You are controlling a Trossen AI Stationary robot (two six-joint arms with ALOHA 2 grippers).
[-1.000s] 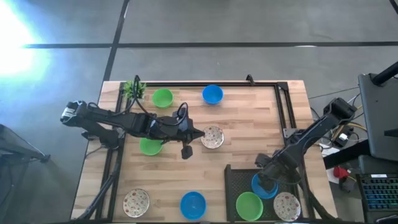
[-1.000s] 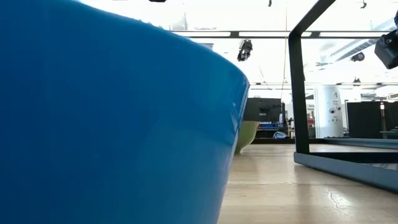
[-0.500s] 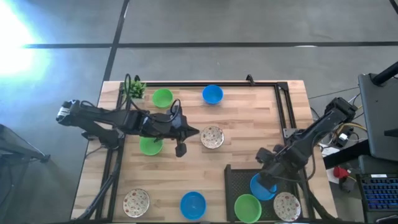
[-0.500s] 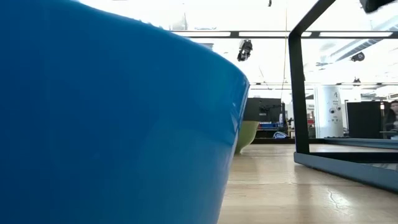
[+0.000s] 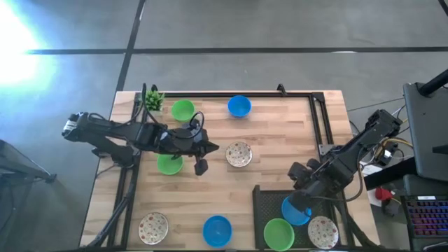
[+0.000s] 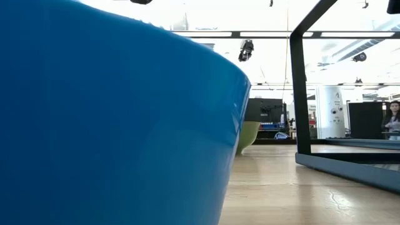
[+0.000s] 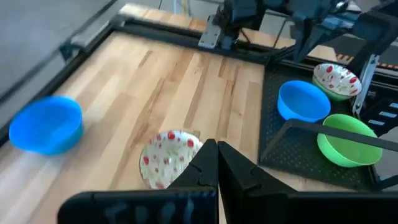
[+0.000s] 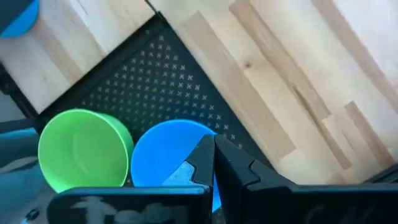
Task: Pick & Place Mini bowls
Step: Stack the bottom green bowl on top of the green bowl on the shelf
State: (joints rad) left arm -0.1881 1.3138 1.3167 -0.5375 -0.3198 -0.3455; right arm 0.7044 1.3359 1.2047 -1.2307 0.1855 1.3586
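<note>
1. grey concrete floor surrounds my wooden table (image 5: 280,147), which has a black mesh tray (image 5: 269,203) at its near right corner.
2. i see three bowls in that tray: a blue one (image 5: 295,210), a green one (image 5: 279,233) and a speckled one (image 5: 323,232), packed close together.
3. my right gripper (image 5: 303,203) hangs over the tray just above the blue bowl, fingers pressed together and holding nothing.
4. my left gripper (image 5: 201,166) sits over the middle of the table, fingers also pinched together and empty, just left of a speckled bowl (image 5: 239,154).
5. a green bowl (image 5: 169,164) lies partly under the left arm.
6. along the far edge i see another green bowl (image 5: 183,110) and a blue bowl (image 5: 239,106), with a small potted plant (image 5: 150,100) at the far left corner.
7. at the near edge, a speckled bowl (image 5: 153,226) and a blue bowl (image 5: 217,230) sit left of the tray.
8. a person (image 6: 392,119) stands far off in the room behind.
</note>
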